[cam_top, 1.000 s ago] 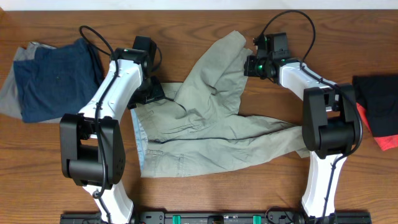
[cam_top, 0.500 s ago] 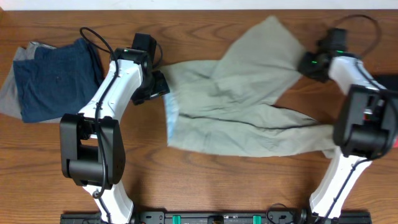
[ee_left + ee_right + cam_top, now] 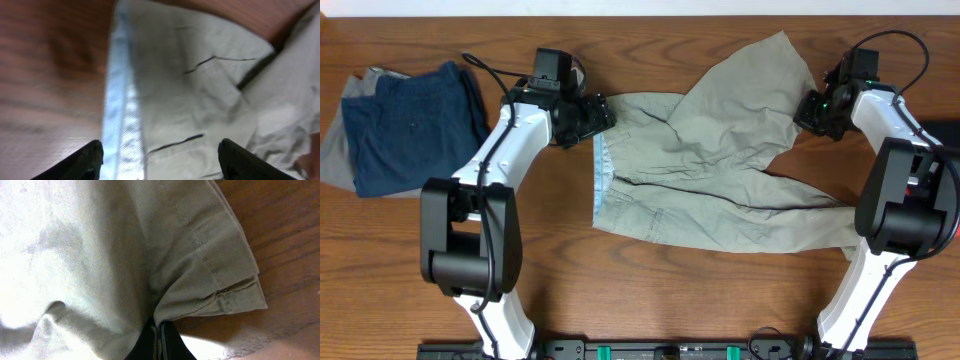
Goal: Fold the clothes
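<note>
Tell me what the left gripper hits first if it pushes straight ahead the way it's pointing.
Most likely the khaki trousers, near their waistband. The left gripper has its jaws open around that cloth in the wrist view, with nothing between. How far off the cloth lies is unclear.

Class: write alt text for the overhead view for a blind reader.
Khaki trousers lie spread on a table between two robot arms. The right hand pinches one leg; the left hand is open by the waistband. Navy and grey garments lie far left.
</note>
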### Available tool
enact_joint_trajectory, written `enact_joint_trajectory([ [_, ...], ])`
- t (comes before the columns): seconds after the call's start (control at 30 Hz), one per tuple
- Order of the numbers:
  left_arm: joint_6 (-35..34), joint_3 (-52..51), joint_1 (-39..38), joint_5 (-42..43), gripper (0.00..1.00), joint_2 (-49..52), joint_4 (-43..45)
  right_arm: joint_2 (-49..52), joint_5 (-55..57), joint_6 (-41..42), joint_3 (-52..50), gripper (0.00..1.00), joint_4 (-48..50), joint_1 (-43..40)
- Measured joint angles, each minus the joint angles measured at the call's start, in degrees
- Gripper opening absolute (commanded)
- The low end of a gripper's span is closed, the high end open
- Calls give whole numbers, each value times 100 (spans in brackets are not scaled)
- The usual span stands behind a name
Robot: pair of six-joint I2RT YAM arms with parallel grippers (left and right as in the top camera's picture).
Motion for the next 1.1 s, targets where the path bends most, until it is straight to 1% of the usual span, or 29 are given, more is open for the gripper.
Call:
enact_joint_trajectory([
  [0.03, 9, 0, -2, 85, 74, 63, 81, 0, -4, 0, 0, 1, -13, -2],
  [0.1, 4, 0, 0, 308, 68, 254, 286, -4, 0, -2, 0, 1, -33, 0],
  [0.17, 9, 0, -2, 546, 66, 487, 525, -7, 9, -13, 0, 1, -52, 0],
  [0.2, 20, -2, -2, 704, 63, 625, 680, -7, 11, -17, 0, 1, -57, -2],
  [0.23, 15, -4, -2, 833, 46, 737, 811, -7, 13, -17, 0, 1, -59, -2],
  [0.27, 11, -11, -2, 935, 26, 815, 920, -7, 13, -17, 0, 1, -59, 0],
  [0.3, 17, -15, -2, 1058, 12, 892, 1023, -7, 17, -17, 2, 1, -63, -2],
  [0.33, 24, -22, -2, 1128, 7, 922, 1113, -7, 39, -17, 4, 1, -76, 0],
  [0.37, 33, -33, 2, 1211, 6, 944, 1215, -9, 72, -17, 9, 1, -109, 0],
  [0.47, 74, -17, 79, 1381, 6, 940, 1362, -46, 542, 61, 35, 1, -315, 7],
  [0.57, 15, 83, 380, 1502, 6, 942, 1360, -79, 1121, 330, 46, 1, -435, -50],
  [0.67, -136, 210, 754, 1657, 6, 942, 1373, -79, 946, 457, 39, 1, -343, -197],
  [0.73, -203, 262, 920, 1797, 17, 942, 1329, -76, 474, 420, 24, 1, -177, -262],
  [0.8, -278, 273, 990, 1801, 35, 942, 1270, -76, 227, 348, 22, 2, -81, -286],
  [0.87, -321, 282, 1060, 1792, 48, 942, 1266, -76, 101, 262, 22, 11, -42, -330],
  [0.9, -319, 284, 1091, 1792, 50, 942, 1263, -76, 55, 208, 22, 17, -55, -352],
  [0.93, -332, 286, 1119, 1808, 52, 942, 1266, -76, 9, 151, 22, 21, -85, -382],
  [0.97, -317, 289, 1137, 1812, 52, 942, 1266, -76, -20, 96, 22, 23, -142, -391],
  [1.1, -92, 293, 1152, 2022, 52, 931, 1182, -79, -105, -116, 20, 26, -396, -382],
])
